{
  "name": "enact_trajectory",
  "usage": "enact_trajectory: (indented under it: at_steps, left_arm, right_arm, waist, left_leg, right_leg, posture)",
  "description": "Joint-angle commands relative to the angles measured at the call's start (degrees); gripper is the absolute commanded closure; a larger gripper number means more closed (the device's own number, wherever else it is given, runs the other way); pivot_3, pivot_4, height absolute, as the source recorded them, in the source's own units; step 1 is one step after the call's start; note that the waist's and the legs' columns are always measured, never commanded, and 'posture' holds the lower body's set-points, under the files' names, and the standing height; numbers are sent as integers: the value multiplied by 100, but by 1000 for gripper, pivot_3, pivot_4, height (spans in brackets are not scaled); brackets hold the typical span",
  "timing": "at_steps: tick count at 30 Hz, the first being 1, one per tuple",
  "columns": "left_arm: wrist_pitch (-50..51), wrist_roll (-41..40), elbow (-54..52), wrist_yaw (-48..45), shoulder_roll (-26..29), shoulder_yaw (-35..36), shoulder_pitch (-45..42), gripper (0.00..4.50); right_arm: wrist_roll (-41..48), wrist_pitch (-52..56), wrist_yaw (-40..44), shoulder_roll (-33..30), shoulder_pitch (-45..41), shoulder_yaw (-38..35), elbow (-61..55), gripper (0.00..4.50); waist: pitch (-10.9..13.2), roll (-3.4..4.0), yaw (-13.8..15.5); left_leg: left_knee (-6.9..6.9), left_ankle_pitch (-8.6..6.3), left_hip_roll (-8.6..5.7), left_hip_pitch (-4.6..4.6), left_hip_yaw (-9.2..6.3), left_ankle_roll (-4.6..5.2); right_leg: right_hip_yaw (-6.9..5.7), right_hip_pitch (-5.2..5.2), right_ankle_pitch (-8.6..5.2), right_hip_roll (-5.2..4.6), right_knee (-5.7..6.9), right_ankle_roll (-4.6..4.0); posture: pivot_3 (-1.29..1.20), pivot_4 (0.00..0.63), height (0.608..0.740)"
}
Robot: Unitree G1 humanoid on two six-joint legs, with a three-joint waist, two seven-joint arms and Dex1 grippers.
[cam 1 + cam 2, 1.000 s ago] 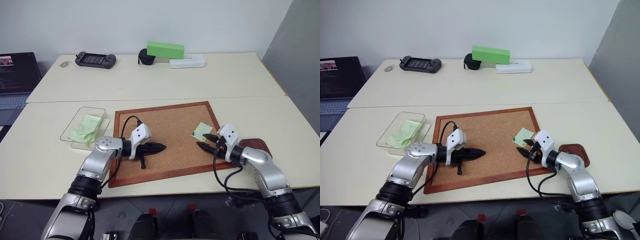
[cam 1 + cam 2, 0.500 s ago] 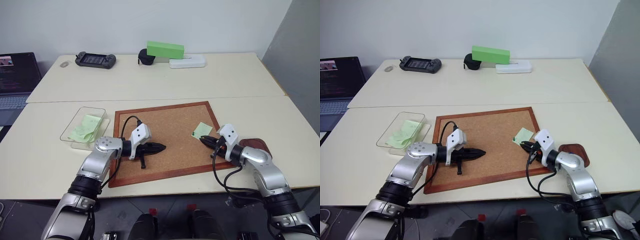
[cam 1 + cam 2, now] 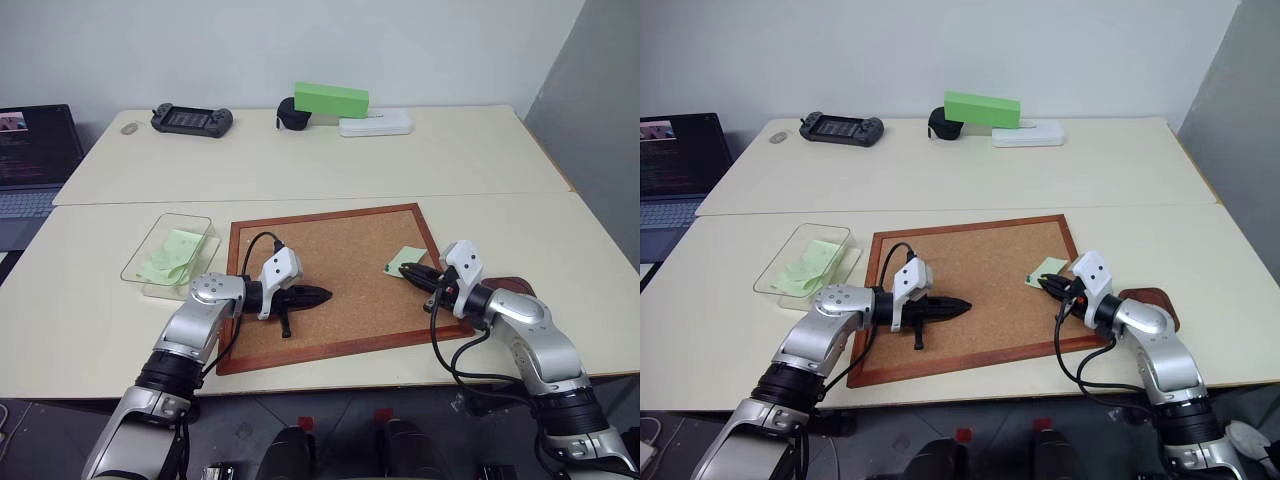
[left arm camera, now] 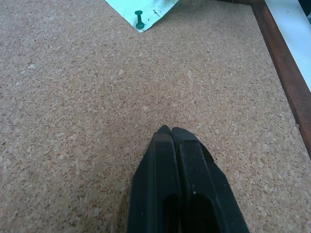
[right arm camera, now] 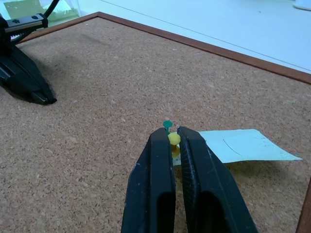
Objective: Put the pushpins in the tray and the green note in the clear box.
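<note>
Right gripper: my jaws were closed narrow on a yellow-headed pushpin, its head pinched between the fingertips, above the near-left corner of the green note.
Second pushpin: a green-headed pin stood just beyond my right fingertips, upright in the same corner of the note.
Left gripper: my fingers were pressed fully together and held nothing; they pointed rightward across the corkboard, towards the note.
Green note, place: on the right part of the corkboard, close to its right frame, one corner pinned.
Tray: on the table just off the corkboard's right edge, to the right of my right hand and partly hidden by that forearm.
Clear box: on the table off the corkboard's left edge, already containing pale green paper, well apart from the note.
Deciding relation: the tray lay right beside my right hand, so I judged that arm the one to carry the pin there.
Nearer arm for the box: the left.
</note>
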Motion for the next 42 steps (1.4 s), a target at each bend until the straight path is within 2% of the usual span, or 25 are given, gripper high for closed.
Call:
enact_trajectory:
  at_steps: [1,7,13,17,25,35,38,42]
  left_arm:
    - [75,83,44,-20,36,-112,79,4500]
    - [76,84,48,-27,33,-122,77,4500]
    - [44,95,119,-32,5,-136,29,4500]
    - [26,93,137,-47,3,-139,19,4500]
    - [38,82,67,-37,18,-140,83,4500]
    - [-18,88,147,-122,44,-155,59,4500]
    - [-66,112,239,-168,25,-193,10,4500]
    - [-124,138,313,-216,-4,-223,-46,4500]
  right_arm:
    - [57,-55,8,-32,-49,-117,-126,4492]
    - [55,-53,-88,-71,-16,-234,-191,4492]
    - [-371,-70,-205,-280,8,0,-154,4492]
    - [-254,-18,-234,-187,-32,-88,-222,4492]
    - [99,213,-416,-450,541,-822,-1116,4492]
    - [124,1006,-1461,-567,1596,-2361,-1674,4492]
    - [18,951,-1448,-564,1951,-2341,-1593,4492]
    - [198,1219,-1638,-375,1977,-2417,-1572,4492]
  waist:
    - [0,0,1]
    - [0,0,1]
    - [0,0,1]
    - [0,0,1]
    - [0,0,11]
    - [0,0,9]
    - [-1,0,12]
    - [-2,4,-4]
  left_leg:
    - [0,0,0,0,-1,0]
    - [1,0,0,0,0,0]
    - [0,0,-1,0,1,0]
    - [1,0,0,0,0,0]
    - [0,0,-2,-2,-1,0]
    - [-1,0,1,0,1,0]
    - [-2,0,-1,0,1,0]
    - [-2,0,-1,3,7,0]
  right_leg:
    - [0,0,0,0,0,0]
    - [0,0,0,0,0,0]
    - [0,0,0,0,0,0]
    - [0,0,0,0,0,0]
    - [0,0,0,-2,-1,0]
    - [2,2,0,0,-1,0]
    - [3,3,0,-1,-1,0]
    - [7,4,0,0,-1,0]
  posture:
    - [0,150,740]
    - [0,150,740]
    - [0,150,740]
    - [0,150,740]
    - [0,150,740]
    - [0,150,740]
    - [0,150,740]
    - [0,150,740]
